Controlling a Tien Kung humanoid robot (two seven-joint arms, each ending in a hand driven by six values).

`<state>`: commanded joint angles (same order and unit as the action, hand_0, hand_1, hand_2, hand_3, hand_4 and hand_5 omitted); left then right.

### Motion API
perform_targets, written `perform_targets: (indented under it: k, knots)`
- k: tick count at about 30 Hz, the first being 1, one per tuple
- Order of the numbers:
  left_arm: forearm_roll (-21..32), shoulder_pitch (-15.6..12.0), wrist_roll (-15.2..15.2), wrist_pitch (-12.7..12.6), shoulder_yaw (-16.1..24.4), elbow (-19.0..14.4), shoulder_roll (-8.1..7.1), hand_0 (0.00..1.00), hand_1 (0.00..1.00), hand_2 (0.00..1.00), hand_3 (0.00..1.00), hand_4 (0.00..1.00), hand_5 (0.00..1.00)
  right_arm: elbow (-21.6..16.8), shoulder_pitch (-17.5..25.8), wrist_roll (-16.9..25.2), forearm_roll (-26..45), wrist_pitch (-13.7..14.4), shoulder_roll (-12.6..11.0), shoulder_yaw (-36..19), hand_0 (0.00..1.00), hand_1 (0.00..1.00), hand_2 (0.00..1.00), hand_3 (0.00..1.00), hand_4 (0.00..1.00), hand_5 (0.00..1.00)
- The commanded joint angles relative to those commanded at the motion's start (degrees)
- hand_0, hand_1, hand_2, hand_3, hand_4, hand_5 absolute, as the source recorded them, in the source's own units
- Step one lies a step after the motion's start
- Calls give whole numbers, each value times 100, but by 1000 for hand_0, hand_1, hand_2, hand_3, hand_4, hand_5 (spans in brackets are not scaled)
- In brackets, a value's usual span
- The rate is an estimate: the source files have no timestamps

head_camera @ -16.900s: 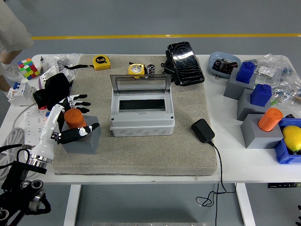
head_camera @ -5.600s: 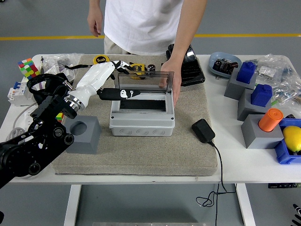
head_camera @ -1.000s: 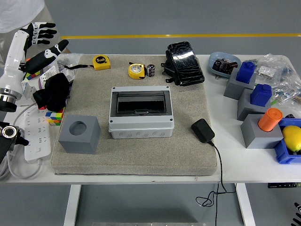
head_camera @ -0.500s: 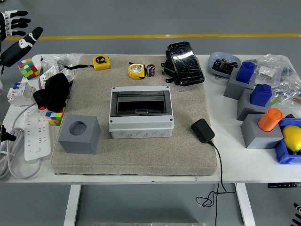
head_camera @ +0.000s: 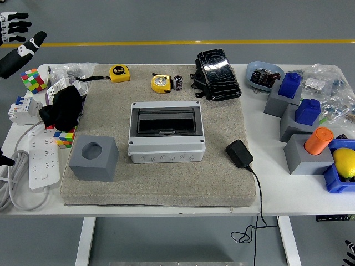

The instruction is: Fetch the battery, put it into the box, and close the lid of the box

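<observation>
While the light grey plastic junction box (head_camera: 166,132) is sitting at the middle of the beige foam mat (head_camera: 161,183), its smoky transparent lid (head_camera: 166,118) is lying flat and shut, with only darkness showing behind it (the battery cannot be made out). The robot's black-and-white left hand (head_camera: 18,40) is hanging at about ten o'clock, at the picture's edge above the table's far-left corner, fingers spread and holding nothing. A grey cube with a round hole (head_camera: 94,158) is standing at nine o'clock of the box.
</observation>
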<state>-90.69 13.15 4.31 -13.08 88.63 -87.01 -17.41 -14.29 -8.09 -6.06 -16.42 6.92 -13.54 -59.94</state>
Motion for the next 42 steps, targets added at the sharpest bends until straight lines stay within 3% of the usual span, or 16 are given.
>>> perform_targets:
  k: [8, 12, 14, 22, 34, 42]
  knots:
    - [27, 39, 4, 92, 4, -12, -50, 521, 663, 651, 700, 998, 628, -13, -99, 28, 4, 73, 51, -37, 630, 655, 649, 539, 950, 453]
    - [70, 222, 7, 94, -198, 23, -210, 521, 663, 651, 700, 998, 628, -71, -225, -17, 41, 12, 14, 135, 630, 655, 649, 539, 950, 453]
    - [99, 186, 10, 96, -265, 2, -277, 520, 662, 651, 699, 998, 632, -46, -198, -54, 18, 47, -30, 100, 630, 655, 648, 539, 950, 453]
    - [78, -14, -8, 119, -190, -32, -128, 521, 662, 651, 699, 998, 633, 3, -46, -105, -18, 15, -20, 82, 630, 655, 648, 540, 950, 455]
    - [69, -73, -13, 195, -121, -121, -234, 521, 660, 648, 696, 998, 637, -11, -113, -89, -22, 82, 34, 137, 630, 656, 648, 540, 951, 456]
    - [57, -160, -43, 227, -80, -131, -215, 524, 660, 649, 694, 998, 641, 30, -66, -102, -42, 95, 56, 130, 630, 656, 649, 540, 951, 456]
